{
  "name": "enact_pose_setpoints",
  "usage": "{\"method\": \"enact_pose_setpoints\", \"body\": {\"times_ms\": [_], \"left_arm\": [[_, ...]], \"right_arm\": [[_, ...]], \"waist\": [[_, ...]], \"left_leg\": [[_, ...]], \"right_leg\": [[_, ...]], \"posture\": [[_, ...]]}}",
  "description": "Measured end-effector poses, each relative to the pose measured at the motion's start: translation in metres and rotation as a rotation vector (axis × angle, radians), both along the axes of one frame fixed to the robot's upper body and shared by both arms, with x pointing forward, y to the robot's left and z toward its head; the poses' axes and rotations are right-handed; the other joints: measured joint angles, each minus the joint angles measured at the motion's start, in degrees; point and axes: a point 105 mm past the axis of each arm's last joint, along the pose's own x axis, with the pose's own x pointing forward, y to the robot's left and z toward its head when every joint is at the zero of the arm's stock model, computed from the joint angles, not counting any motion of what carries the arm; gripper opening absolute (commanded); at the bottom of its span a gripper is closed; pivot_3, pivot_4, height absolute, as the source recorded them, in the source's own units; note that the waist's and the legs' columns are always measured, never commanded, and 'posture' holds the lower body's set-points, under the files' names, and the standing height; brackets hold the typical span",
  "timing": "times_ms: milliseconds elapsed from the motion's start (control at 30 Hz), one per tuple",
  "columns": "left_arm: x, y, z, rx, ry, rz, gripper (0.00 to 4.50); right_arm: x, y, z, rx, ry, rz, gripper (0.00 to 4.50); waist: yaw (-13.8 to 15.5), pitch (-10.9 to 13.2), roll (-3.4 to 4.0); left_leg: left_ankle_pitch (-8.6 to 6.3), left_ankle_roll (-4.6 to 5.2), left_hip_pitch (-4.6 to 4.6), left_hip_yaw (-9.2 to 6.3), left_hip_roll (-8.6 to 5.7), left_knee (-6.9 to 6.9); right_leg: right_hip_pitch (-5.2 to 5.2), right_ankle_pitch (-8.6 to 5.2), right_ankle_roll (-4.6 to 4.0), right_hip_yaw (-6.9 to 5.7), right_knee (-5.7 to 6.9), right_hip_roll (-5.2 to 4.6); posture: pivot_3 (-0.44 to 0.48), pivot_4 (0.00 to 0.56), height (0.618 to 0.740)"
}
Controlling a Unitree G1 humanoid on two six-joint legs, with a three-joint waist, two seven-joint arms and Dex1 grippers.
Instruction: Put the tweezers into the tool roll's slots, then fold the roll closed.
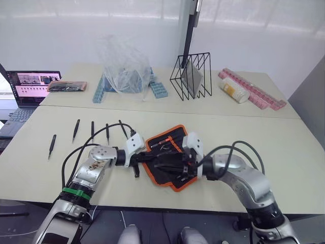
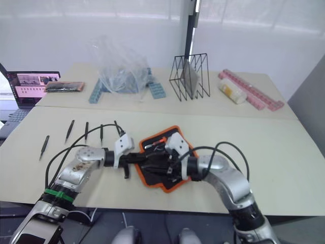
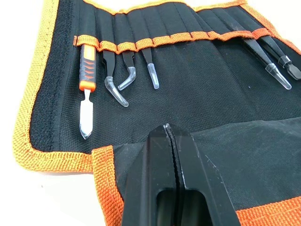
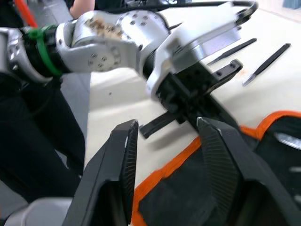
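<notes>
The tool roll is seen lying open near the front edge of the table, with both grippers brought to it. On its inner face the slots already hold other tools: an orange-handled blade, curved and straight capped tweezers, and more at the far end of the row. The five loose tweezers are laid out on the table to the robot's left of the roll, apart from it and from each other, so none of them is judged to have been put in, and the folding is not yet done; nearly the whole task is taken to remain. The left gripper is pressed shut, its two fingers meeting tip to tip above or on the lower flap of the roll; whether fabric is pinched between them cannot be told. The right gripper is held open, nothing between its fingers, poised over the orange-trimmed edge of the roll and facing the left gripper just beyond that edge.
</notes>
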Motion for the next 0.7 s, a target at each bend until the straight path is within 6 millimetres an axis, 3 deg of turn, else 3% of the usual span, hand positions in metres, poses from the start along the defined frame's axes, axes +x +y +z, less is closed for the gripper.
{"method": "enact_pose_setpoints", "body": {"times_ms": [100, 233, 533, 700], "left_arm": [[0.000, 0.000, 0.000, 0.000, -0.002, -0.001, 0.00], [0.000, 0.000, 0.001, 0.000, -0.001, -0.002, 0.00], [-0.001, 0.001, 0.001, 0.002, -0.002, -0.002, 0.00], [-0.001, 0.001, 0.001, 0.005, -0.002, -0.002, 0.00]], "right_arm": [[0.015, 0.003, -0.018, -0.055, 0.005, -0.060, 1.33], [0.021, 0.007, -0.041, -0.120, -0.006, -0.077, 0.03], [0.031, 0.007, -0.063, -0.182, -0.025, -0.128, 0.03], [0.027, 0.006, -0.067, -0.211, -0.040, -0.107, 0.03]], "waist": [[0.0, 0.0, 0.00], [-0.1, 0.0, 0.00], [-0.2, 0.0, 0.01], [-0.3, 0.0, 0.05]], "left_leg": [[0.00, 0.01, -0.01, 0.00, 0.00, 0.00], [-0.01, 0.02, -0.02, 0.00, 0.00, 0.00], [-0.01, 0.02, -0.01, 0.00, 0.00, 0.00], [-0.01, 0.02, 0.00, 0.00, 0.00, 0.00]], "right_leg": [[-0.01, 0.00, 0.00, 0.00, 0.00, 0.00], [-0.04, 0.00, 0.00, 0.00, 0.04, 0.00], [-0.04, 0.00, 0.00, -0.02, 0.05, 0.00], [-0.01, 0.00, 0.00, -0.02, 0.06, 0.00]], "posture": [[0.000, 0.150, 0.708], [0.000, 0.150, 0.708], [0.000, 0.150, 0.708], [0.000, 0.150, 0.708]]}}
